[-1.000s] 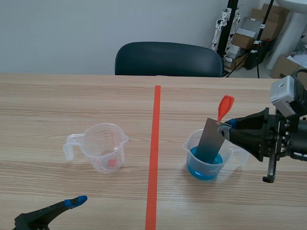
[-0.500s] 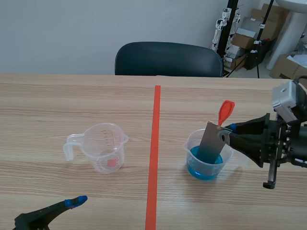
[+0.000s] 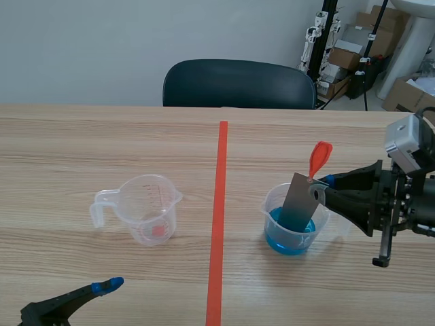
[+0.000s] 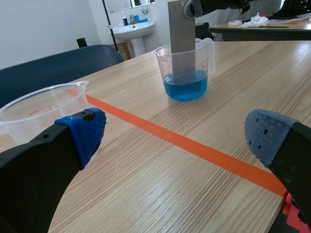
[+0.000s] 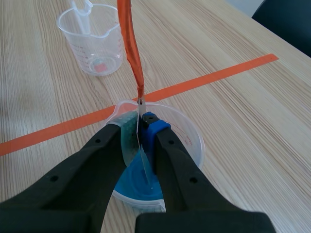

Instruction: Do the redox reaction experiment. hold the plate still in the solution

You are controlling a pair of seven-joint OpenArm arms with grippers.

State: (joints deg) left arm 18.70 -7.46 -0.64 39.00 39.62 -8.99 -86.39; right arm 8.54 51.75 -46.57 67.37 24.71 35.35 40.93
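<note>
Right hand (image 3: pixel 319 189): it sat low at the right side of the counter (image 3: pixel 68 149), fingers closed on the plate (image 3: pixel 298 202), one pad pressed against each flat face near its upper end.
Plate: a grey metal rectangle, nearly upright with a slight tilt; its lower end was dipped in the solution (image 3: pixel 291 236) and its upper half stood above the beaker's rim.
Orange-red tab (image 3: pixel 319 156): a narrow strip that rose from the plate's top edge, just beside the right hand's fingertips.
Beaker (image 3: pixel 273 207): clear plastic with a pour lip, standing on the counter to the right of the tape line (image 3: pixel 219 224); the right hand's fingers reached over its rim.
Solution: bright blue, filling only the lower part of the beaker.
Left hand (image 3: pixel 109 284): low over the near left part of the counter, fingers spread wide with nothing between them, well apart from both vessels.
Measuring cup (image 3: pixel 143 207): clear with red printed marks and a small red spot at its base; it stood left of the tape line, its handle turned away from the beaker.
Chair (image 3: pixel 238 83): dark, behind the counter's far edge.
</note>
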